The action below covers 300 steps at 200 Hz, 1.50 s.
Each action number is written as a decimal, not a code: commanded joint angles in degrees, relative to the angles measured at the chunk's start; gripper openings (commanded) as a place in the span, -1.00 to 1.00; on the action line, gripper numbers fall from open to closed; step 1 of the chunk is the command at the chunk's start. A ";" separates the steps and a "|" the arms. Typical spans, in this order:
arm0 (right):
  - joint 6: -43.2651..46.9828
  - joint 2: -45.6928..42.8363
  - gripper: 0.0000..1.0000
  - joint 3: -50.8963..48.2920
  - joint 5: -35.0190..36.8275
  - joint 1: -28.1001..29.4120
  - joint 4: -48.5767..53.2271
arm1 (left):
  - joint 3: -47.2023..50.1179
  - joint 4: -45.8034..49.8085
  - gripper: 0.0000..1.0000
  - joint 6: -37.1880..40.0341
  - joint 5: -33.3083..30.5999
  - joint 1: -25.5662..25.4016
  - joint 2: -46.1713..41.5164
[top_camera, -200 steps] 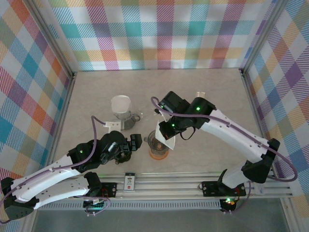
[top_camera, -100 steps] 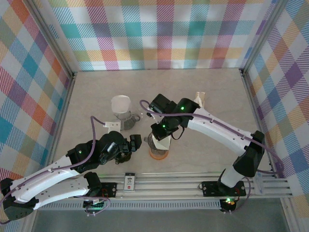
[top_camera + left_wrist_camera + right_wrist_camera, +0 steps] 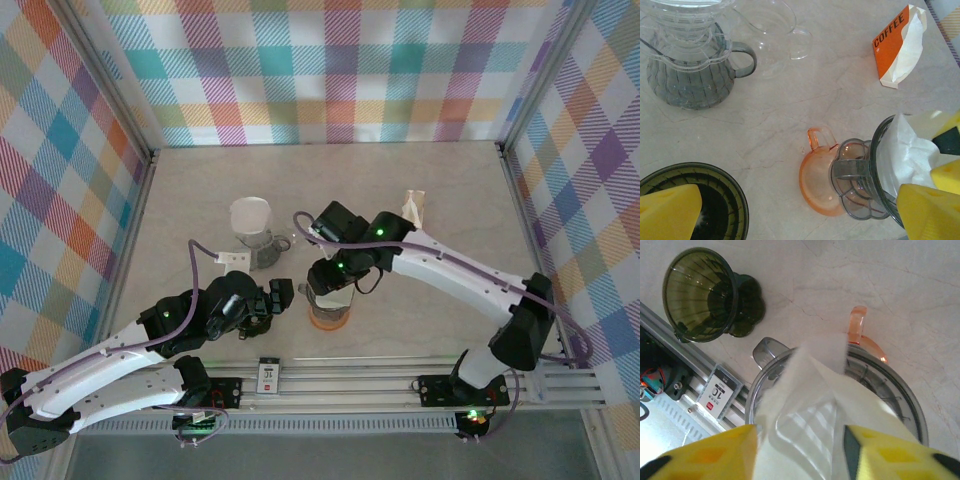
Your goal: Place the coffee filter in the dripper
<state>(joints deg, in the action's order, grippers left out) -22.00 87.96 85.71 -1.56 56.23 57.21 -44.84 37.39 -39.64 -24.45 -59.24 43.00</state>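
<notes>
The right tool (image 3: pixel 800 440) is letting go of the white coffee filter (image 3: pixel 812 390), one yellow finger on each side of the paper. The filter's lower part sits inside the rim of the grey dripper (image 3: pixel 766 351), and its upper edge stands above the rim. The grey dripper stands on an orange base (image 3: pixel 815 187) with a small handle, on the pale marble-look counter (image 3: pixel 790 100).

The left tool (image 3: pixel 797 212) is just left of the grey dripper. Its yellow fingers are spread wide with nothing between them. A dark green dripper (image 3: pixel 695 295) lies beside its left finger.

Farther back on the counter, an orange and white packet (image 3: pixel 892 42) is printed "COFFEE" in black capitals. A glass server (image 3: pixel 687 75) with a clear dripper on top stands at the back left. On the rail at the near edge, a small card (image 3: pixel 717 390) appears to read "10".

One second ago the right tool held the filter tilted, up and to the right of the grey dripper. It has since moved left and down, bringing the paper into the rim. The left arm has stayed in place.
</notes>
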 commanded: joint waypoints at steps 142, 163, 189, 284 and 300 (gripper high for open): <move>3.09 -12.20 0.19 -9.26 8.17 -1.27 -6.08 | -9.13 -3.79 0.67 0.78 9.27 1.63 12.43; 4.67 -9.45 0.01 -6.89 7.14 -1.37 -5.08 | -9.17 -3.57 0.62 0.64 10.18 1.94 11.94; 5.51 -6.89 -0.30 -4.73 7.28 -1.38 -3.59 | -9.09 -3.15 0.57 0.57 11.21 2.28 11.76; 5.37 -2.31 -1.00 -4.78 17.82 1.01 -2.93 | -5.22 -7.37 0.58 0.03 15.43 4.03 13.49; 5.30 -1.82 -1.00 -5.18 17.56 1.41 -3.37 | -4.41 -8.27 0.58 -0.22 16.75 4.63 14.19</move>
<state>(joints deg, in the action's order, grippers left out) -17.08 85.58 80.29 14.15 56.82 53.60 -50.94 31.68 -39.42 -10.31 -55.61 56.18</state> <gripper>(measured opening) 0.065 0.788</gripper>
